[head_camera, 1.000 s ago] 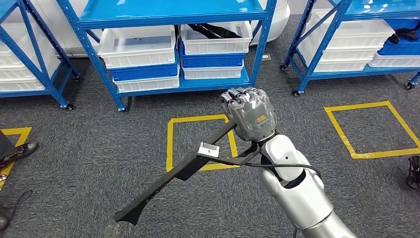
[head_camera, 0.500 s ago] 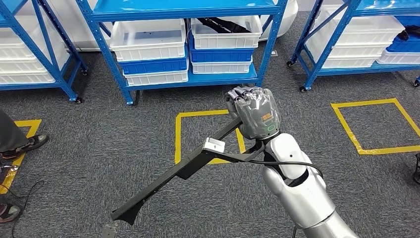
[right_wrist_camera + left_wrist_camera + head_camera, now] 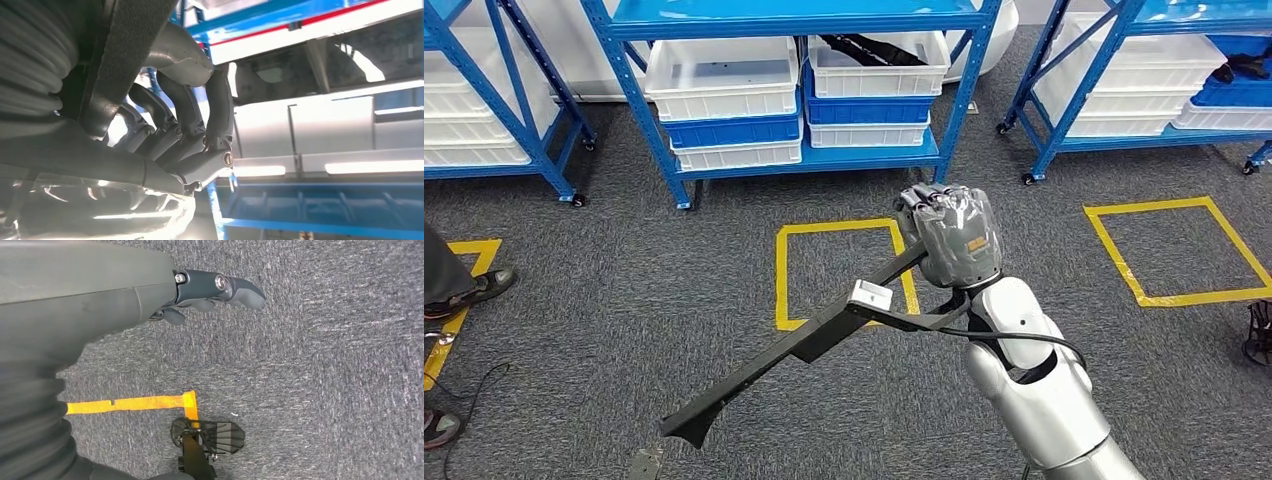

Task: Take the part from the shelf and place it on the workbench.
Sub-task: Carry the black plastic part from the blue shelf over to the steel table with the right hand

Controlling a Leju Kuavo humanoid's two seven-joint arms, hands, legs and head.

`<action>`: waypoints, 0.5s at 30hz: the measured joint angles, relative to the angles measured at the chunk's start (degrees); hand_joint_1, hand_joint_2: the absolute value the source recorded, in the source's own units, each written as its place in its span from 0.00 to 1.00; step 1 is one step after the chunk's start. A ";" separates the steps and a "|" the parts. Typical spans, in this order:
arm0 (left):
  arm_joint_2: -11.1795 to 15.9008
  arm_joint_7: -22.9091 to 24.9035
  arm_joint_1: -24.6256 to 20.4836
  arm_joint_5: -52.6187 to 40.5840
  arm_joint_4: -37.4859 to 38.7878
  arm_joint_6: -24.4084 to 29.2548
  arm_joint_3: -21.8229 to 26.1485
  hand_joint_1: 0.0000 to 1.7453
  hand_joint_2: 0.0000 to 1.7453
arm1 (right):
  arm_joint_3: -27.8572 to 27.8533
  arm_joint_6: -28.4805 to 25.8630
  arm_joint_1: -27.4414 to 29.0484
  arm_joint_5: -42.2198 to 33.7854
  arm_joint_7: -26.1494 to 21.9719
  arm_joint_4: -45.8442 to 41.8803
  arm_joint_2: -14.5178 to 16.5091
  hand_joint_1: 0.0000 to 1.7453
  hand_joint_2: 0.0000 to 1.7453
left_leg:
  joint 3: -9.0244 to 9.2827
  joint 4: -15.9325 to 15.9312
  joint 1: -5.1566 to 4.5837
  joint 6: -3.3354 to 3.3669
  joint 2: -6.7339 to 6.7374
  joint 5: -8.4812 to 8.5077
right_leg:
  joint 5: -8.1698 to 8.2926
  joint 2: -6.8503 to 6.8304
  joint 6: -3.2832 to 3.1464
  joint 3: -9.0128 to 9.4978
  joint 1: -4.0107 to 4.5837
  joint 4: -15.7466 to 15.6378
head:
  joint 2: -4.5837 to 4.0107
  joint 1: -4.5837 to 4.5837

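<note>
Carpet lies beneath the long black part (image 3: 804, 345), which we carry clear of the floor in our right hand (image 3: 952, 235); its fingers (image 3: 192, 125) are wrapped around the upper end. From that grip the part's long axis slants down and toward our left, ending well above the floor near our body. Our left hand (image 3: 210, 290) hangs over the carpet with nothing in it, fingers loosely extended. The blue shelf (image 3: 809, 20) stands ahead. We judge the workbench lies elsewhere, so turning comes next.

part (image 3: 794, 350): black | shelf (image 3: 804, 160): blue | bins (image 3: 724, 75): white, blue | floor tape (image 3: 782, 275): yellow | carpet (image 3: 624, 300): seemingly speckled grey
</note>
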 joint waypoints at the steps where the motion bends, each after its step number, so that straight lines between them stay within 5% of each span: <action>1: -0.01 0.04 0.00 -0.02 0.00 0.00 0.00 0.00 1.00 | -0.10 0.00 0.21 0.03 0.01 0.00 -0.08 1.00 1.00 | -0.04 0.01 -0.02 -0.08 0.39 0.05 | 0.64 -0.05 0.26 1.34 0.12 -1.82 | 0.00 0.01; 3: -0.03 0.10 -0.01 -0.04 0.00 0.00 0.00 0.00 1.00 | -0.29 0.00 0.34 0.07 0.01 -0.01 -0.17 1.00 1.00 | 0.01 0.04 -0.11 -0.44 1.23 0.08 | 2.94 -1.73 0.43 6.38 0.31 -10.38 | 0.00 0.01; 5: -0.04 0.13 0.00 -0.04 0.00 0.02 0.00 0.00 1.00 | -0.43 -0.02 0.32 0.08 0.01 -0.03 -0.17 1.00 1.00 | 0.10 0.09 -0.36 -1.16 2.09 0.00 | 4.35 -3.38 -0.46 9.81 0.91 -16.51 | 0.00 -0.04; 8: -0.01 0.24 0.00 -0.03 0.00 0.07 0.00 0.00 1.00 | -0.50 -0.07 0.43 0.10 0.02 -0.05 -0.22 1.00 1.00 | 0.23 0.10 -0.22 -2.30 3.57 -0.11 | 4.95 -1.95 -2.38 10.09 1.21 -17.42 | 0.00 -0.13; 10: 0.02 0.24 -0.02 -0.02 0.00 0.09 0.01 0.00 1.00 | -0.57 -0.07 0.44 0.12 0.03 -0.07 -0.24 1.00 1.00 | -0.32 1.88 0.29 -3.03 2.16 -1.61 | 5.42 -0.59 -3.34 10.08 0.87 -17.60 | 0.00 -0.21; 13: 0.01 0.22 0.20 -0.02 0.02 0.12 0.04 0.00 1.00 | -0.57 -0.07 0.45 0.13 0.02 -0.06 -0.16 1.00 1.00 | -4.43 11.90 0.66 -3.62 -1.70 -7.49 | 5.82 1.38 -4.35 9.96 0.95 -17.64 | 0.00 -0.46; 15: 0.00 0.22 0.36 -0.02 0.02 0.15 0.05 0.00 1.00 | -0.57 -0.07 0.60 0.14 0.02 -0.04 -0.19 1.00 1.00 | -6.55 16.62 0.65 -3.56 -2.22 -8.88 | 5.99 3.00 -4.59 9.84 1.36 -17.61 | 0.00 -0.51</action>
